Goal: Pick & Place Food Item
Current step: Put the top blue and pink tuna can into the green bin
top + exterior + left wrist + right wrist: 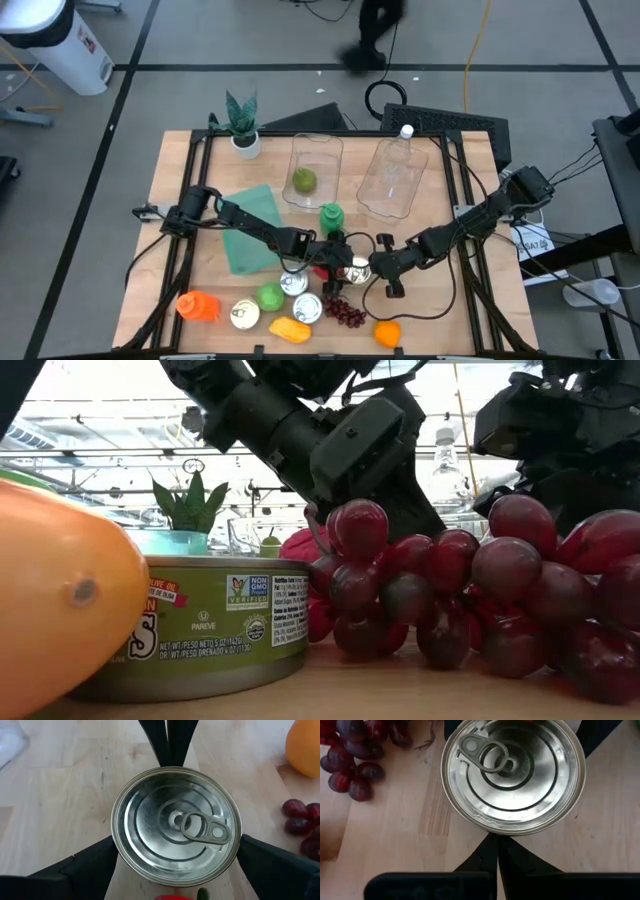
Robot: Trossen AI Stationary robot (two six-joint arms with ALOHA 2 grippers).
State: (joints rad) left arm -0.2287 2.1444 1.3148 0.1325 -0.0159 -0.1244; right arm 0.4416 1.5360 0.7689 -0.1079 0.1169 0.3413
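A silver can (176,827) with a pull-tab lid stands upright on the wooden table (180,200), in front of centre (357,266). My left gripper (176,842) is open and comes from the table's left, slanting down, with one finger on each side of the can. My right gripper (495,845) is shut and comes from the right. Its fingertips are at the can's wall on the side away from the left arm. A red food item (320,270) lies under the left gripper. My left gripper has a finger (95,862) close beside each flank of the can; I cannot tell whether either one touches it. My right gripper's shut fingertips (495,840) meet the can's rim (492,831) on the side facing the right arm, slanting down. The can stands upright on the table.
Grapes (345,313), an orange (387,332), a yellow fruit (288,328), a green fruit (270,295), other cans (243,315) and an orange object (197,305) crowd the near edge. Two clear containers (318,160), one holding a lime, a green cloth (250,235) and a plant (242,125) lie farther back.
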